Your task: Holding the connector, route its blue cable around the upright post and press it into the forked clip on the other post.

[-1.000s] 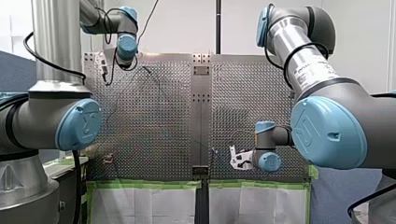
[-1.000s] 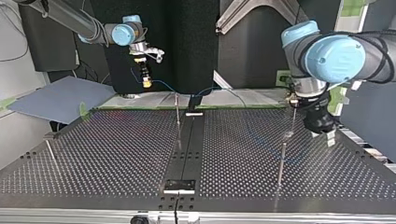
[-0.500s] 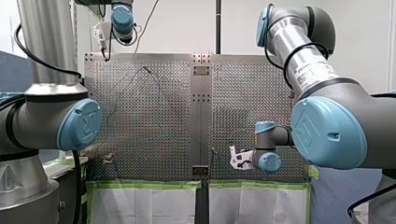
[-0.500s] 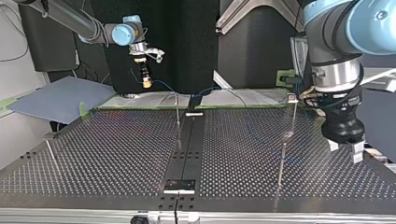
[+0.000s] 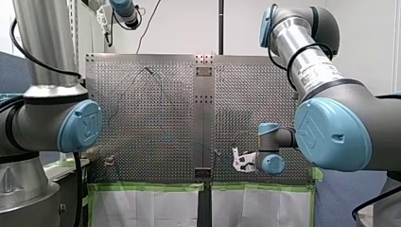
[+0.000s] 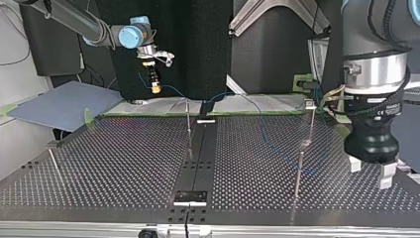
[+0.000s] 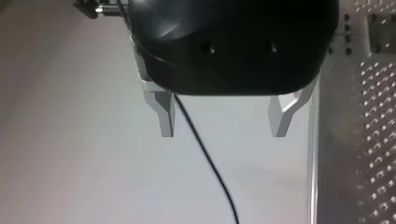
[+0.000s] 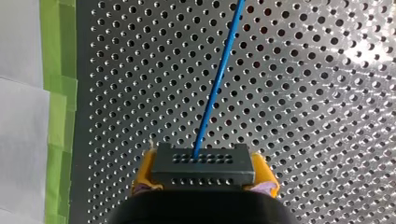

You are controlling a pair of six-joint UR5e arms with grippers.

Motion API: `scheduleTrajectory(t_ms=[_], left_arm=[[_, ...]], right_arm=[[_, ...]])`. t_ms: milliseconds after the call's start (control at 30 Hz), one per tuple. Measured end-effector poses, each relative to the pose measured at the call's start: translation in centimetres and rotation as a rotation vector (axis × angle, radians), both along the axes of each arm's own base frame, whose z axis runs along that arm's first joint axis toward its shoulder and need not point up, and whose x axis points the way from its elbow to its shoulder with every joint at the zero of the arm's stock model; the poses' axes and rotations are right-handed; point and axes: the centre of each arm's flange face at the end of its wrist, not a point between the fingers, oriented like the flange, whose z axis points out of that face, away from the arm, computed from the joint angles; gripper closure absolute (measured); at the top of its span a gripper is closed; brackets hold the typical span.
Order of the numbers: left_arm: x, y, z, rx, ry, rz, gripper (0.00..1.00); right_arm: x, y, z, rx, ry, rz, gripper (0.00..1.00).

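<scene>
In the right wrist view a dark connector (image 8: 202, 164) sits between my right gripper's (image 8: 204, 179) yellow pads, and its blue cable (image 8: 217, 79) runs ahead over the perforated plate. In the top view my right gripper (image 6: 155, 87) holds the connector high above the table's far edge, at the view's left. The blue cable (image 6: 265, 141) drops and trails across the table. A thin upright post (image 6: 188, 124) stands mid-table. A second post (image 6: 309, 124) carries a small clip (image 6: 309, 103). My left gripper (image 6: 370, 174) hangs open and empty at the view's right; its metal fingers (image 7: 164, 114) stand wide apart.
A shorter post (image 6: 298, 173) stands near the left gripper, and another (image 6: 52, 159) at the top view's left. A black strip (image 6: 198, 153) runs down the table's middle. A thin black cable (image 7: 205, 158) crosses under the left gripper. Green tape (image 8: 58, 93) lines the plate's edge.
My left arm has risen and swung nearer the top view's camera, partly passing the front view's upper edge. My right arm and the connector have not moved.
</scene>
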Motion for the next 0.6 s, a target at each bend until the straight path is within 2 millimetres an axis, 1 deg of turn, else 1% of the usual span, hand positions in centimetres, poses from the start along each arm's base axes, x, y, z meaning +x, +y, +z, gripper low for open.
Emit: scheduleTrajectory(t_ms=[133, 267, 500, 600], left_arm=[[1.0, -0.4, -0.1, 0.008, 0.031, -0.031, 0.00], [1.8, -0.7, -1.0, 0.015, 0.077, -0.061, 0.00], [1.5, -0.9, -3.7, 0.027, 0.181, -0.077, 0.00], [1.2, -0.8, -4.5, 0.031, 0.219, -0.066, 0.00]], right_arm=[[0.0, 0.0, 0.0, 0.002, 0.001, 0.000, 0.56], [0.0, 0.0, 0.0, 0.004, 0.002, 0.000, 0.56], [0.0, 0.1, -0.1, 0.006, 0.003, 0.000, 0.56], [0.0, 0.1, -0.1, 0.006, 0.002, 0.000, 0.56]])
